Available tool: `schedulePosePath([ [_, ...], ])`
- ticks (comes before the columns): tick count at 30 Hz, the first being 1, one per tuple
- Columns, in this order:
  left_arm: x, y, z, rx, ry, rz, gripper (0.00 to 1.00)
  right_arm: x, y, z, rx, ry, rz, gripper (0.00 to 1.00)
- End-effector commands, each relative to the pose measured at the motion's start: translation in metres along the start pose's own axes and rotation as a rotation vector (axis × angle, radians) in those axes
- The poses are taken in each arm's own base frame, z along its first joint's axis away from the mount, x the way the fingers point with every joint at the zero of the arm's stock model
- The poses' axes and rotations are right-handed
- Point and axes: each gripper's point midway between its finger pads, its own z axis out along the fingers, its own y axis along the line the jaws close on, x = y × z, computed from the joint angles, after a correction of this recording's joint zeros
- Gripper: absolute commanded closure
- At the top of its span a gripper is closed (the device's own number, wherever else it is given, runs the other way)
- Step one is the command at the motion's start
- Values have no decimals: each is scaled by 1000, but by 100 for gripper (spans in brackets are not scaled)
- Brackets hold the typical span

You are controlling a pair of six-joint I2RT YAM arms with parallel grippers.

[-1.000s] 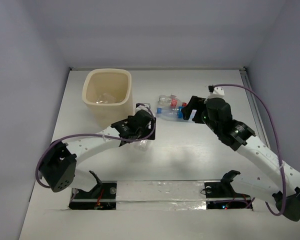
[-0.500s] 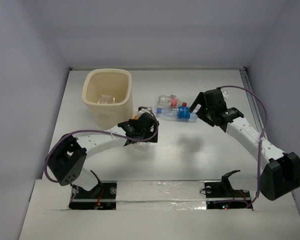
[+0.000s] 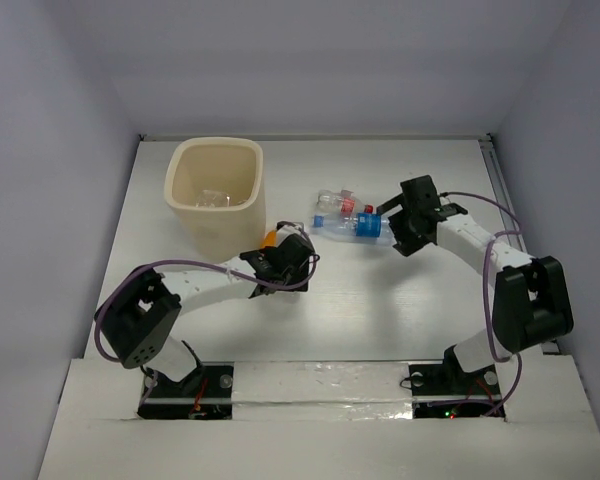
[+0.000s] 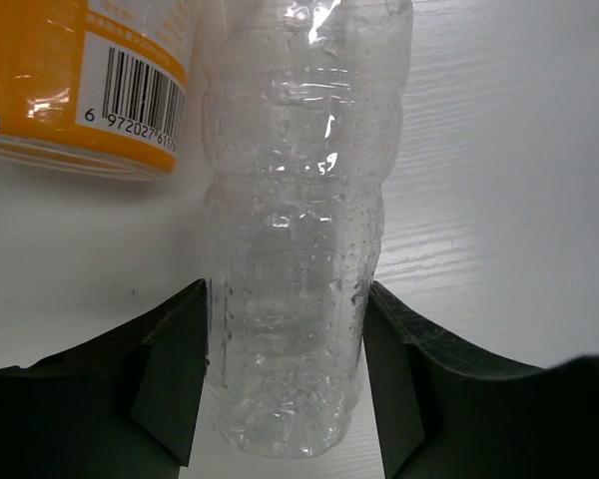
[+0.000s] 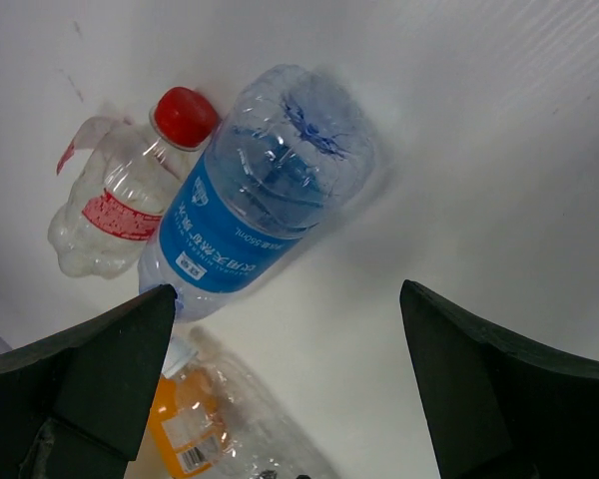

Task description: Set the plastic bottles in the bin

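The cream bin (image 3: 216,215) stands at the back left with a clear bottle (image 3: 212,198) inside. My left gripper (image 3: 280,262) (image 4: 285,299) is low on the table, shut on a clear crinkled bottle (image 4: 295,200) that lies flat, a finger against each side. The short orange bottle (image 3: 270,238) (image 4: 80,80) lies right beside it. My right gripper (image 3: 395,228) (image 5: 285,299) is open and holds nothing. It hovers just right of the blue-labelled bottle (image 3: 364,224) (image 5: 250,210). The red-capped bottle (image 3: 340,203) (image 5: 130,200) lies behind that one.
White walls close in the table on the left, back and right. A metal rail (image 3: 500,190) runs along the right edge. Purple cables loop off both arms.
My left gripper has moved lower and settled over the clear bottle next to the orange one. My right arm has folded in, dropping its gripper low beside the blue-labelled bottle.
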Motion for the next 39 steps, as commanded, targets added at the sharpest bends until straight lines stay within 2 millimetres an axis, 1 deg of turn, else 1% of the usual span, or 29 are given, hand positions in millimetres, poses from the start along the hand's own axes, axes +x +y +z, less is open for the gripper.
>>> schedulePosePath([
  [1,8,0,4,-6,-6,8,52,-9,34,0,-69,1,158,0],
  [3,9,-3,1,4,-10,11,60,-13,38,3,-64,-2,208,0],
  [5,16,-10,-6,24,-4,28,63,-11,33,14,-25,18,230,0],
  [7,15,-17,-17,55,-10,14,65,-10,38,18,-18,32,250,0],
  [8,17,-24,-25,79,-9,20,66,-6,35,25,3,42,250,0],
  [11,5,-41,-57,150,-47,-1,68,-5,36,31,23,49,265,0],
  [12,-5,-47,-74,193,-84,-17,68,-6,31,39,48,51,272,0],
  [13,-12,-54,-89,223,-100,-20,69,-6,35,40,46,57,273,0],
  [14,-22,-55,-101,237,-130,-44,70,-4,33,42,61,66,269,0],
  [15,-33,-56,-125,279,-172,-62,70,-1,28,48,85,71,257,1],
  [16,-50,-61,-145,318,-217,-86,70,0,29,50,91,77,249,2],
  [17,-62,-59,-161,333,-257,-108,70,2,21,52,125,84,241,3],
  [18,-77,-57,-183,364,-307,-135,70,4,18,54,141,86,235,6],
  [19,-83,-52,-196,361,-325,-140,71,6,14,58,155,89,231,7],
  [20,-104,-53,-223,392,-381,-166,71,7,10,58,165,89,231,10],
  [21,-118,-48,-239,391,-431,-181,71,8,5,60,176,89,231,13],
  [22,-137,-42,-263,400,-479,-204,71,10,2,60,180,91,233,17],
  [24,-157,-31,-281,375,-544,-202,70,12,-8,61,197,92,226,18],
  [25,-165,-25,-287,360,-562,-201,70,13,-10,61,202,90,219,21],
  [26,-183,-15,-299,348,-604,-227,70,12,-13,60,205,85,213,23],
  [27,-191,-10,-300,328,-616,-225,70,12,-13,58,202,85,199,25],
  [28,-201,-1,-308,311,-639,-216,70,13,-18,58,208,84,192,30],
  [29,-211,14,-307,263,-658,-237,70,10,-15,53,187,73,188,33],
  [32,-230,36,-312,213,-714,-241,70,5,-24,47,179,42,157,41],
  [33,-240,52,-309,168,-731,-259,70,2,-23,39,157,32,139,42],
  [35,-251,68,-300,110,-733,-255,71,-2,-30,29,139,2,110,42],
  [37,-258,76,-294,85,-740,-250,71,-5,-32,21,117,-14,91,43],
  [38,-257,81,-285,66,-730,-238,71,-6,-38,19,113,-29,80,43],
  [39,-259,86,-277,47,-721,-238,71,-8,-36,14,94,-35,60,43],
])
